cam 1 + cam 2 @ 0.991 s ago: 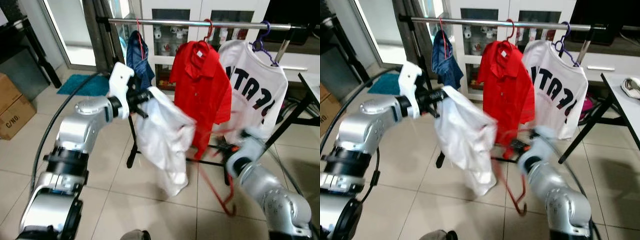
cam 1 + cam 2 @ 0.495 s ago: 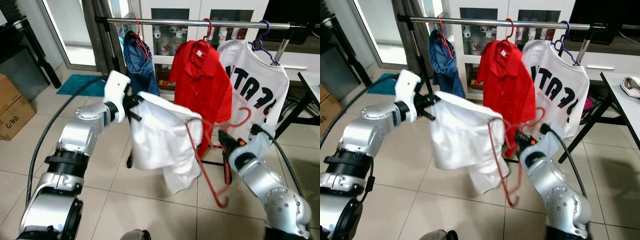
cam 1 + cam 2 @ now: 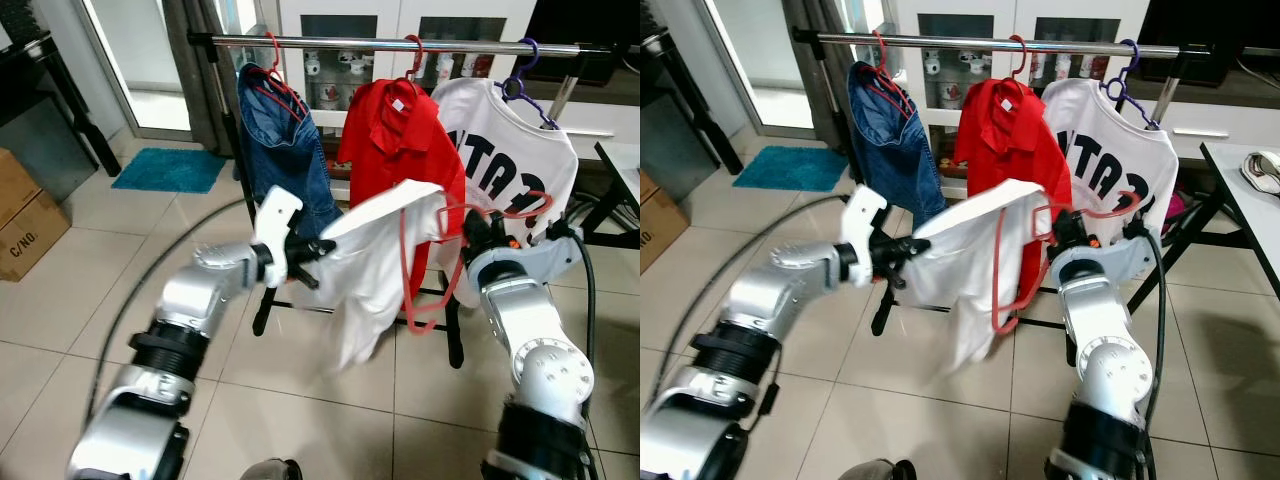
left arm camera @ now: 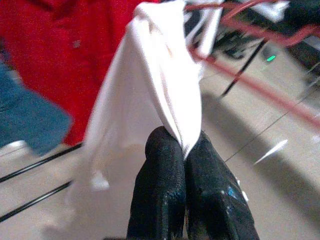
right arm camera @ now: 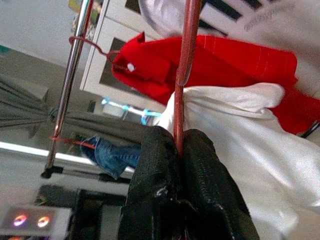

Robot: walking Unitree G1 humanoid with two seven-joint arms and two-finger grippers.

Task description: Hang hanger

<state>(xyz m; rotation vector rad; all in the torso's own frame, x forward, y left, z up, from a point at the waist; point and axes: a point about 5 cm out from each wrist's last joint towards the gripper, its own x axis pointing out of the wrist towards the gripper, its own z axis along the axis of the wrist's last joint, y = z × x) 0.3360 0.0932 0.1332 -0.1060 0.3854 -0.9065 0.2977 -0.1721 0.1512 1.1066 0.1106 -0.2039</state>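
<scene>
1. Both arms are built of rounded silver segments joined by black collars.
2. The left arm [image 3: 200, 300] carries a white housing at its wrist.
3. The right arm [image 3: 535, 345] has small dimpled screw holes on its silver shell.
4. A black cable [image 3: 585, 300] loops beside it.
5. The fingers [image 4: 165, 200] are black and finely textured.
</scene>
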